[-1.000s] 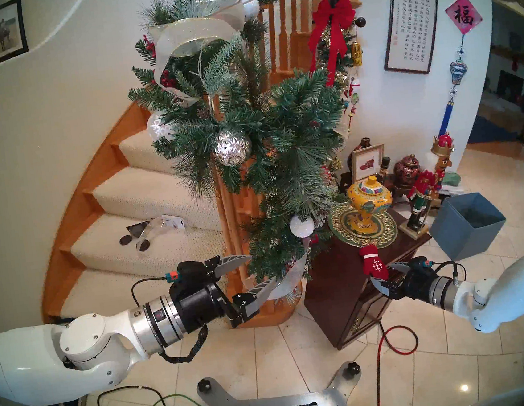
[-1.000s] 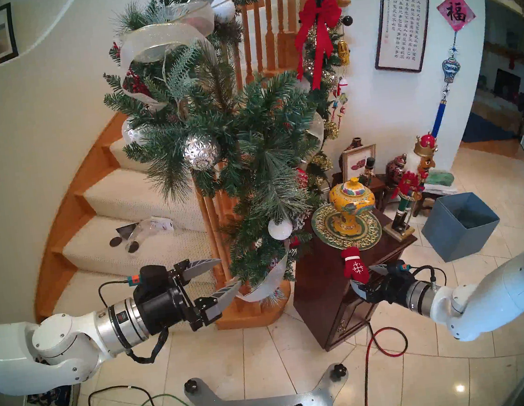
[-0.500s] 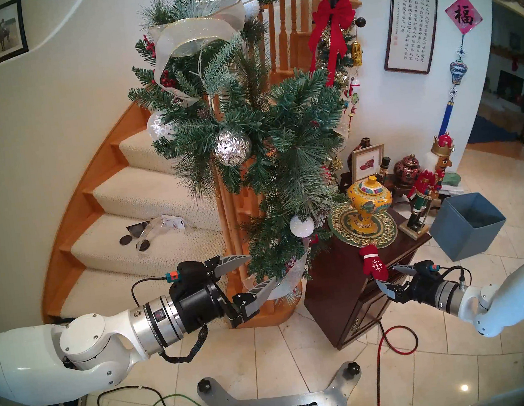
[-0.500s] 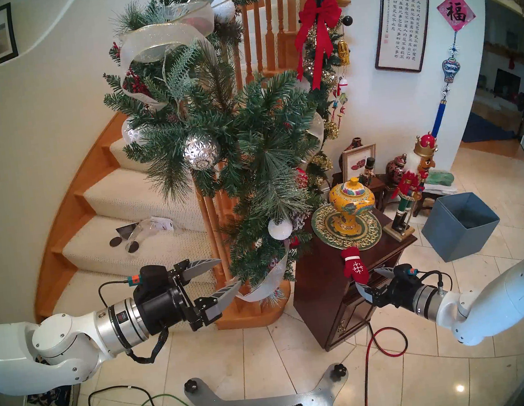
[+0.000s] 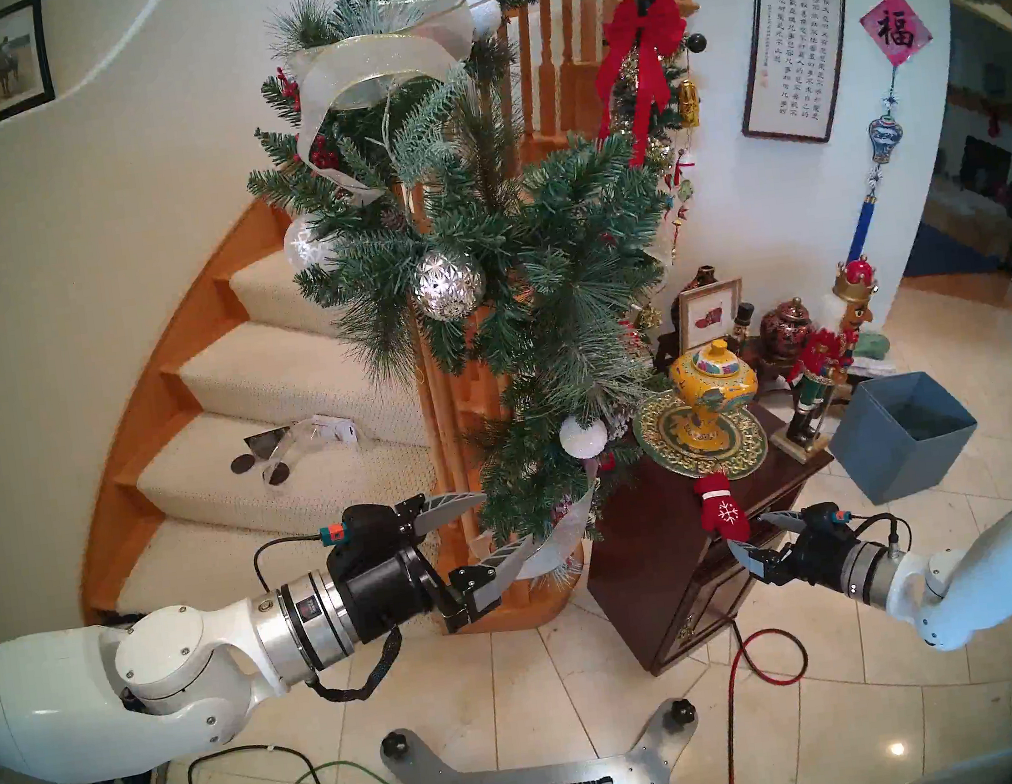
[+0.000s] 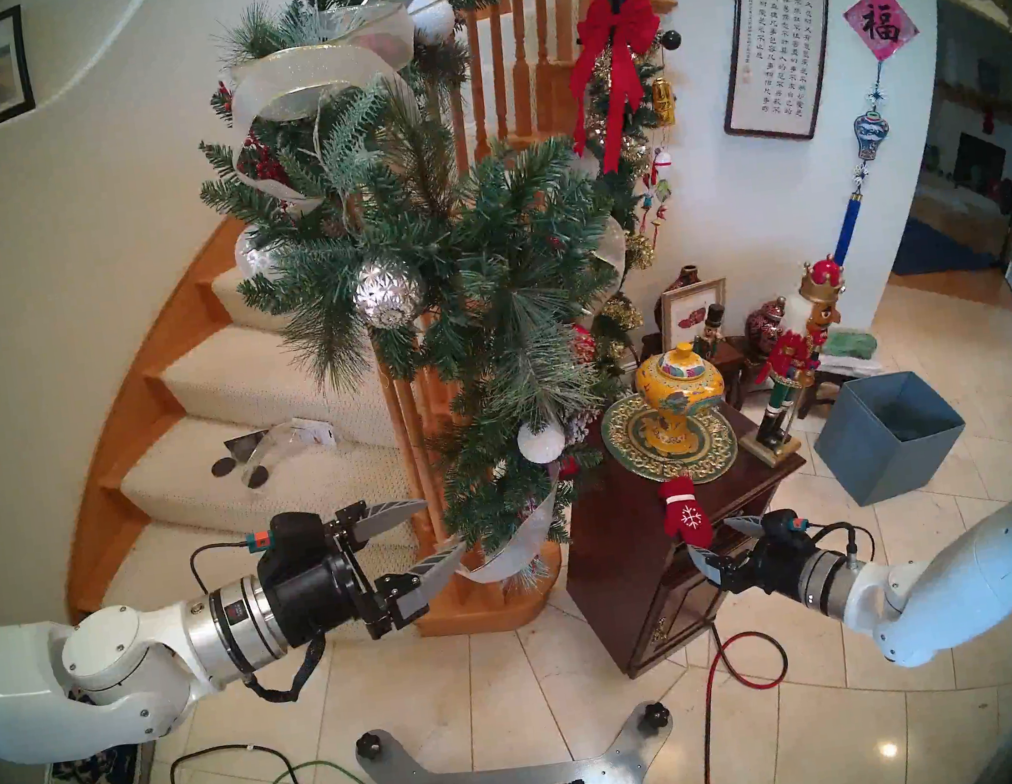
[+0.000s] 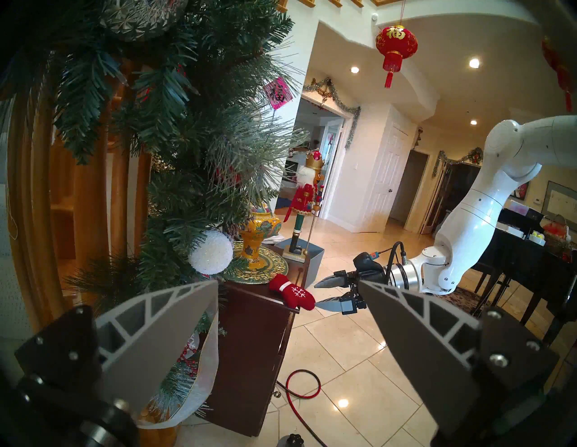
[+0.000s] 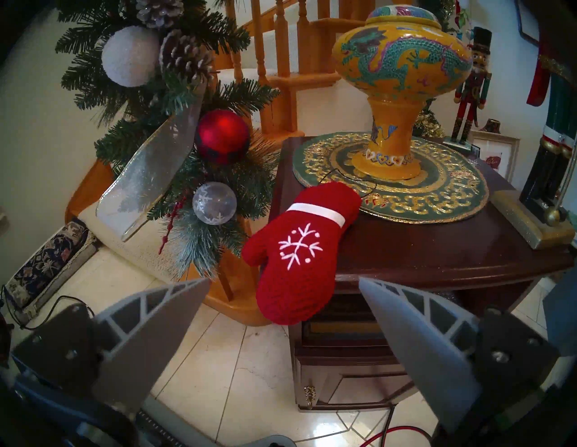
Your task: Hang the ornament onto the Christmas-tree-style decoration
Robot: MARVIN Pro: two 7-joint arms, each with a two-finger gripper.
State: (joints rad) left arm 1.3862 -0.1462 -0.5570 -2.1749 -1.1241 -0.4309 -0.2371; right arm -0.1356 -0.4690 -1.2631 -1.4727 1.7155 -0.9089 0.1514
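Ornament: a red mitten (image 8: 296, 249) with a white cuff stripe and a white snowflake is lying at the front corner of the dark wooden cabinet (image 8: 421, 256); its cuff is resting on the top, its fingertip end is hanging over the edge, and its thin loop is lying on the round green and gold mat (image 8: 437, 199).
Mat load: a yellow dragon vase (image 8: 399, 62) is being carried on the mat, behind the mitten.
Right gripper (image 5: 756, 532): the jaws are being held wide apart and empty; it is being pointed at the overhanging end of the mitten, just short of it. In the left wrist view the lower fingertip is appearing next to the mitten's tip; contact cannot be told.
Left gripper (image 5: 494, 526): the jaws are being held wide apart with nothing between them; it is being kept level beside the lower end of the garland, one fingertip being overlapped by the sheer ribbon (image 5: 562, 537).
Decoration: the bushy green garland (image 5: 538, 263) is being carried down the wooden stair rail (image 5: 546, 15); a silver patterned ball (image 5: 449, 284) and a white glittery ball (image 5: 583, 436) are hanging in it.
Separation: the mitten is lying near the garland's lower end, apart from it.
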